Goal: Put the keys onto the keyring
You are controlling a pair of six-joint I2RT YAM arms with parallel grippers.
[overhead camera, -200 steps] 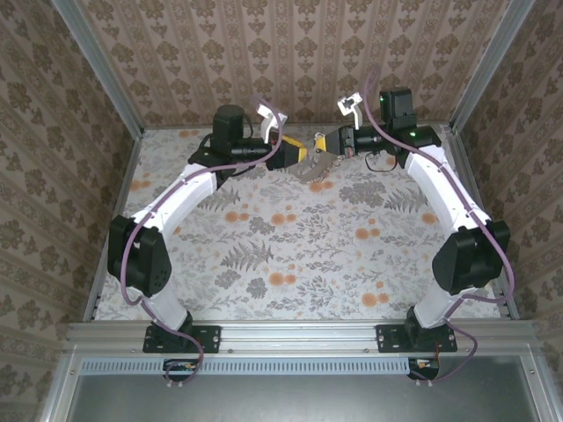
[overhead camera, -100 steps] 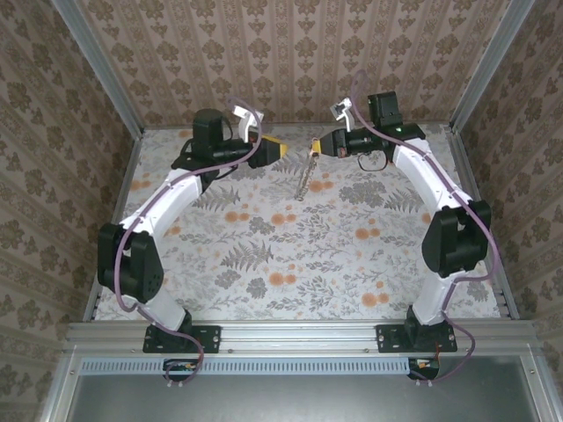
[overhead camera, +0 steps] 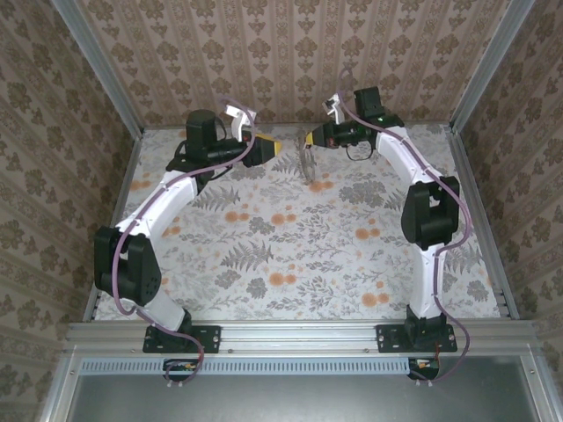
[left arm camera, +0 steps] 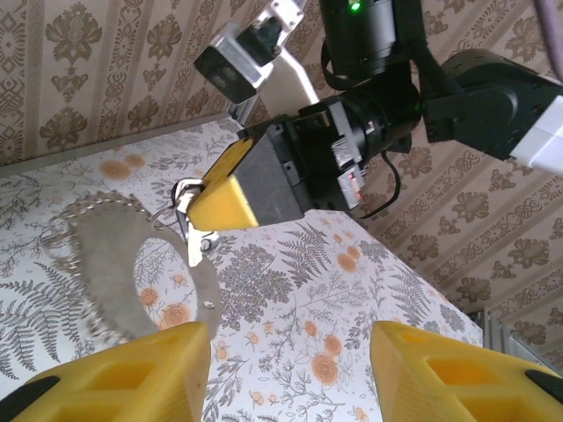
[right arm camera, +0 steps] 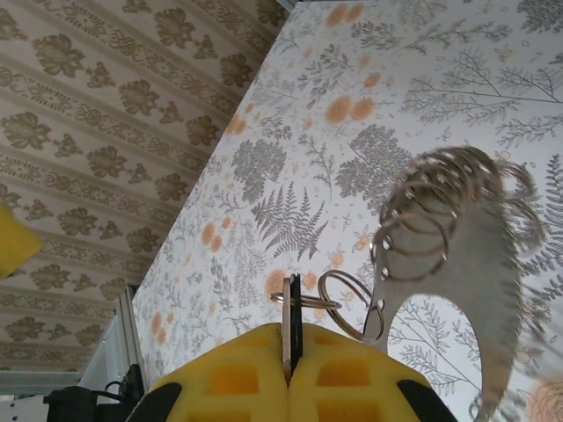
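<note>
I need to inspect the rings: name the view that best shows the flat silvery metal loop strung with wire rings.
Right wrist: the flat silvery metal loop strung with wire rings is close and sharp. Left wrist shows it blurred; top external shows a tiny dangling shape.

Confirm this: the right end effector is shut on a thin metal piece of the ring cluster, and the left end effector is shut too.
Not the left: the left wrist view shows the left end effector open, fingers apart. The right end effector is shut on the thin metal piece of the ring cluster.
</note>
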